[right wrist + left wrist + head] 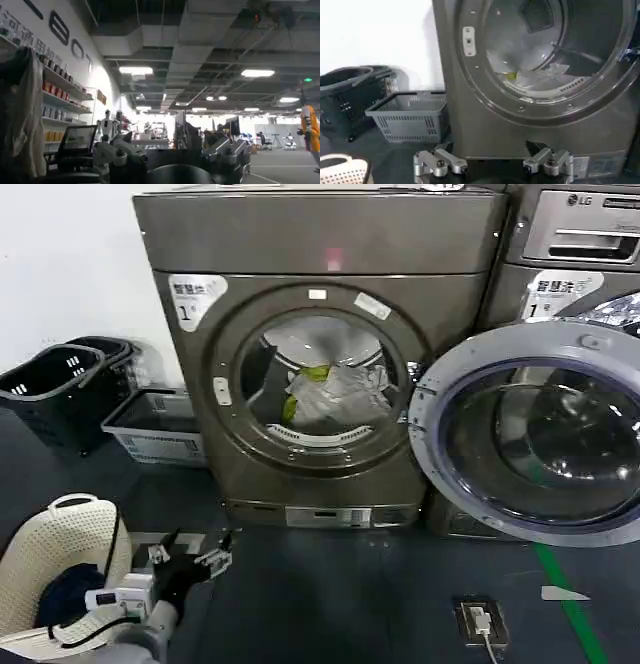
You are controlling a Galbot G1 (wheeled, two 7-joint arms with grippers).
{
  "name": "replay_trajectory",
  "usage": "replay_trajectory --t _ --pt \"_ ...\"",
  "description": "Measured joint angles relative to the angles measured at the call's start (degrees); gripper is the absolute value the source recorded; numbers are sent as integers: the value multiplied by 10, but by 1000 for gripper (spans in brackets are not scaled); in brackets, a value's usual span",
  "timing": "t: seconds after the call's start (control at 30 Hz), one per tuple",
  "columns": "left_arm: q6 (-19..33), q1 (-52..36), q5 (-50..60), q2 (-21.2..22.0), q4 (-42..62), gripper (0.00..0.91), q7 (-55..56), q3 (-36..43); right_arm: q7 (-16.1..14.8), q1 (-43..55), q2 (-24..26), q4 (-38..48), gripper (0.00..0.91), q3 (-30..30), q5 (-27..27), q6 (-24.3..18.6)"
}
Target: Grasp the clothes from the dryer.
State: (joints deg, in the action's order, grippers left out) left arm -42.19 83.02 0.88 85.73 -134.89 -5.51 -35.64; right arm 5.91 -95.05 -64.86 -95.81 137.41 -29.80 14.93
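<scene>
Taking the dryer (320,364) as the landmark and going left to right: two dark plastic baskets (60,389) are standing against the white wall well to its left, and a grey slatted crate (155,424) is sitting just beside its lower left corner. Below and left of the dryer, a cream mesh laundry basket (60,564) is resting on the dark floor, with a dark blue cloth (65,594) lying inside it.

The left hand (195,552) is hovering low over the floor in front of the dryer's lower left corner, its fingers spread open and gripping nothing; in the left wrist view the left hand (492,162) is pointing at the dryer's base panel, apart from it.

The dryer's porthole is standing open, and the clothes (330,394) are lying inside the drum, white and pale grey pieces piled low with a yellow-green piece at their left. The round glass door (530,434) is hanging swung out to the dryer's right, in front of the LG machine (575,244).

The right hand (175,155) is pointing away from the dryer, towards a ceiling with strip lights, its fingers apart and empty.
</scene>
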Motion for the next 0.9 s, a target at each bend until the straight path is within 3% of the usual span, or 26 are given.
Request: replay_trajectory --t 0.9 --pt "0 -4 0 -1 7 907 3 8 2 -7 -7 4 907 9 -2 -5"
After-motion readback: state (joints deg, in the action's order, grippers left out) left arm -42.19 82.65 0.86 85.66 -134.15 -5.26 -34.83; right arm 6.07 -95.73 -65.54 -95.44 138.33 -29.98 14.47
